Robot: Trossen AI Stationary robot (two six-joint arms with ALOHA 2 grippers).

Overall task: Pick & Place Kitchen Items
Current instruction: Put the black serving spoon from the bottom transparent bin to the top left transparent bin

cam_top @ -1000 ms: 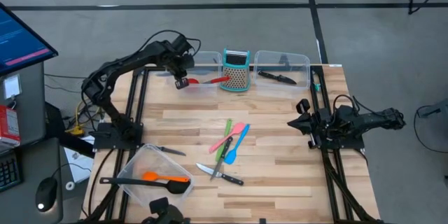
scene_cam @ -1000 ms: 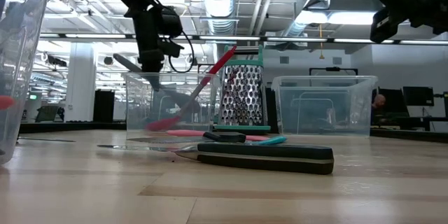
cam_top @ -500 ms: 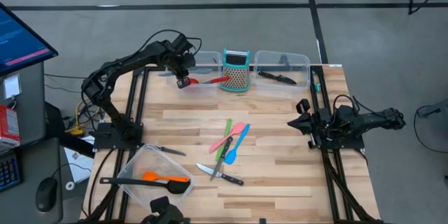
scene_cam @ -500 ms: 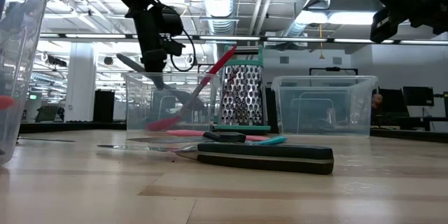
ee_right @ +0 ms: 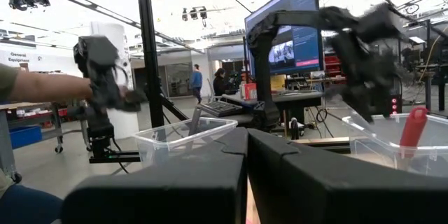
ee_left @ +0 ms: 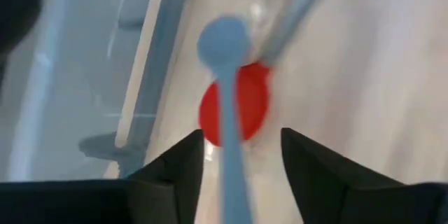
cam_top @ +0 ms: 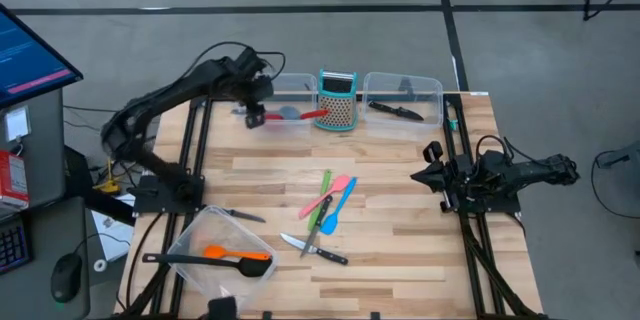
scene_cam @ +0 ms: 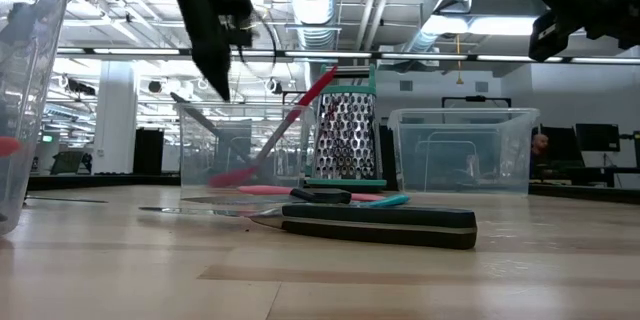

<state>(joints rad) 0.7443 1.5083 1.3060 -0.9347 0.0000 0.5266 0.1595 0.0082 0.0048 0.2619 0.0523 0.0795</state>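
Observation:
My left gripper [cam_top: 254, 116] stands open above the left clear tub [cam_top: 292, 80] at the table's far edge. A grey-blue spoon [ee_left: 225, 63] lies slanted in that tub. Its handle [ee_left: 235, 182] runs between my fingers, apart from both, and it crosses over the bowl of a red spoon [ee_left: 245, 105]. The red spoon [scene_cam: 300, 110] stands slanted with its handle up against the grater. My right gripper [cam_top: 432, 165] is shut with nothing in it, and waits at the table's right edge.
A teal-framed grater [cam_top: 338, 100] stands between the two far tubs; the right tub [cam_top: 403, 88] holds a black knife. Spatulas and knives [cam_top: 325, 210] lie mid-table. A third tub [cam_top: 222, 250] near left holds an orange spatula and a black spoon.
My left gripper has opened, let go of the grey-blue spoon and risen above the tub. The spoon stays slanted in the tub, its handle end a little lower than before.

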